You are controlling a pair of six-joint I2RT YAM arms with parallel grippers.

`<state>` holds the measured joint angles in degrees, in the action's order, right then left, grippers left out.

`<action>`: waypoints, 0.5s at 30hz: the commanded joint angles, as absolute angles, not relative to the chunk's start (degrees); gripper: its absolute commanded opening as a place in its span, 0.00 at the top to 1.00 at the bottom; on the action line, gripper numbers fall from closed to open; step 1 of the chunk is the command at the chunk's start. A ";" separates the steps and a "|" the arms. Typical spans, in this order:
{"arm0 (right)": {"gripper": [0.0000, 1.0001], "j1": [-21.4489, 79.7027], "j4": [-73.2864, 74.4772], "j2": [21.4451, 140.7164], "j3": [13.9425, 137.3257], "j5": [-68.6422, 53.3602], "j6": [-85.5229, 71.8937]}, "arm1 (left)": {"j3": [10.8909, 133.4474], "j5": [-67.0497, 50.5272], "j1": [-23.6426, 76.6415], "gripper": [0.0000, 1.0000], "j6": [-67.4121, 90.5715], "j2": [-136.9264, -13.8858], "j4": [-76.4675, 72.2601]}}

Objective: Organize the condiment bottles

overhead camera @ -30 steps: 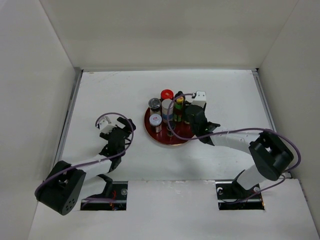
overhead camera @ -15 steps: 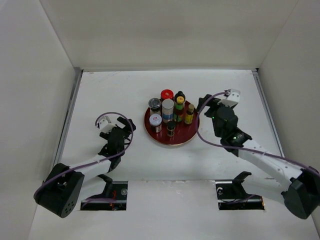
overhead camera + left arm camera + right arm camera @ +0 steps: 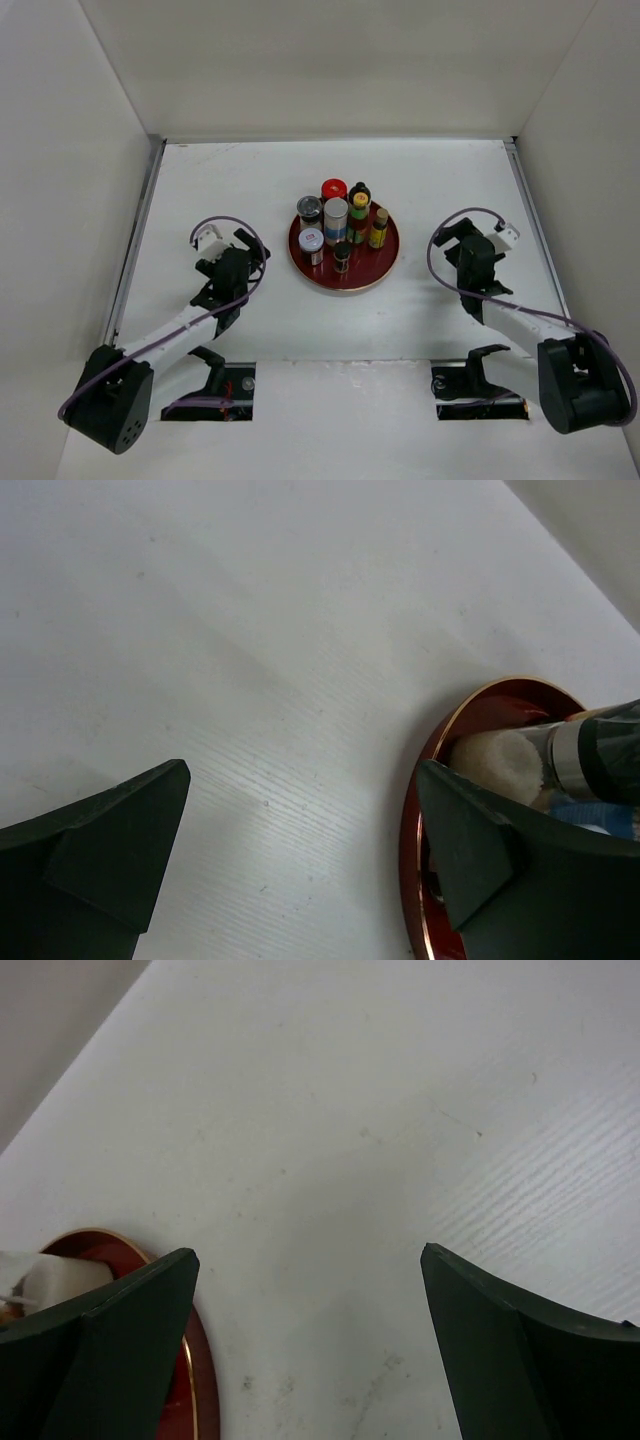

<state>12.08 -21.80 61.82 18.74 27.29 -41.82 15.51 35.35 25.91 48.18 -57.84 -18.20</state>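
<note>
The condiment bottles stand together on the round dark-red tray (image 3: 377, 268). Among them are a red-lidded jar (image 3: 334, 188), a black-capped bottle (image 3: 359, 191), a silver-lidded jar (image 3: 310, 208), a white grey-capped shaker (image 3: 335, 216) and a yellow-labelled bottle (image 3: 379, 229). My left gripper (image 3: 255, 252) is open just left of the tray, nothing between its fingers (image 3: 302, 770). The tray rim (image 3: 412, 820) and a jar (image 3: 592, 746) show beside its right finger. My right gripper (image 3: 452, 233) stands open, clear to the right of the tray. It is empty (image 3: 308, 1252), with the tray edge (image 3: 205, 1392) at its left finger.
White walls close the table (image 3: 240, 180) in at the back and on both sides. A metal rail (image 3: 135, 250) runs along the left edge. Two dark cut-outs (image 3: 215, 385) sit by the arm bases at the near edge.
My right gripper opened over the tray's right side and drew back to the right, well away from the bottles. The left arm shifted only slightly.
</note>
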 commanded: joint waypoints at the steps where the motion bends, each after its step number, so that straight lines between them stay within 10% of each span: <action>1: 0.00 10.15 -30.93 62.23 18.19 22.77 -48.51 | 18.72 36.21 25.62 0.00 48.25 -55.90 -8.98; 15: 0.00 10.24 -34.45 64.95 18.28 19.34 -48.87 | 21.88 36.12 26.23 0.00 47.73 -54.75 -3.17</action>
<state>10.20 -30.35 63.44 17.10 21.34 -48.01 19.20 35.44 26.02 48.16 -54.85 -3.79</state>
